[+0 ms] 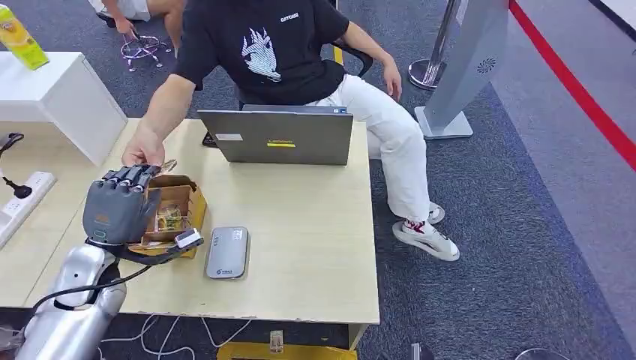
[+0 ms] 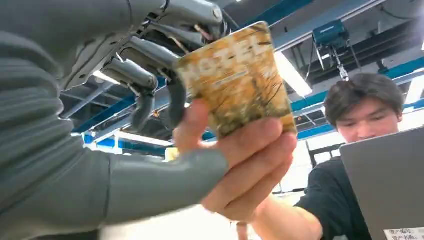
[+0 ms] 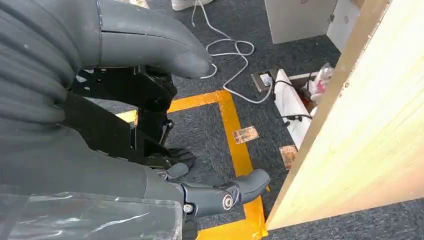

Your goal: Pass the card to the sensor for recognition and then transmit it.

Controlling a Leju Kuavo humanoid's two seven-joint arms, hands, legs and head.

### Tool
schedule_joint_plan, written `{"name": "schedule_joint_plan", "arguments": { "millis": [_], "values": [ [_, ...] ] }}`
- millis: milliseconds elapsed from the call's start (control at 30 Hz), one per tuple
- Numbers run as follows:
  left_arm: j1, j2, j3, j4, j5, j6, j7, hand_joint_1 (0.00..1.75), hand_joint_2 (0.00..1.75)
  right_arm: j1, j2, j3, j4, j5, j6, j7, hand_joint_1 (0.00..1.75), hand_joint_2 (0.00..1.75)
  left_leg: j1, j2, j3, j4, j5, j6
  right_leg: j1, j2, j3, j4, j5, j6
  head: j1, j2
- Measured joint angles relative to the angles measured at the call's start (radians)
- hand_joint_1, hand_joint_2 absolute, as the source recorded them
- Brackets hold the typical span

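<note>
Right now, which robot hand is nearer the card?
Left. The left robot hand touches the card, which a person's hand also grips; the right robot hand hangs beside the table.

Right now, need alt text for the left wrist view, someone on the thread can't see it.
The robot's left hand holds a yellow-brown card printed HOTEL in its dark fingers, while a person's hand grips the same card from the other side. The person sits behind an open grey laptop, under ceiling beams and strip lights.
</note>
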Motion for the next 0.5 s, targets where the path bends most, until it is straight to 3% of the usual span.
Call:
{"name": "schedule_joint_plan", "arguments": {
  "millis": [500],
  "values": [
    [0.002, -0.011, 0.0, 0.0, -0.022, 0.008, 0.0, 0.0, 1.75, 0.0, -0.001, 0.002, 0.0, -0.003, 0.003, 0.002, 0.0, 1.75, 0.0, 0.0, 0.0, 0.0, 0.0, 0.0, 0.0, 0.0, 0.0, 0.0, 0.0, 0.0, 0.0, 0.0]
  ]
}}
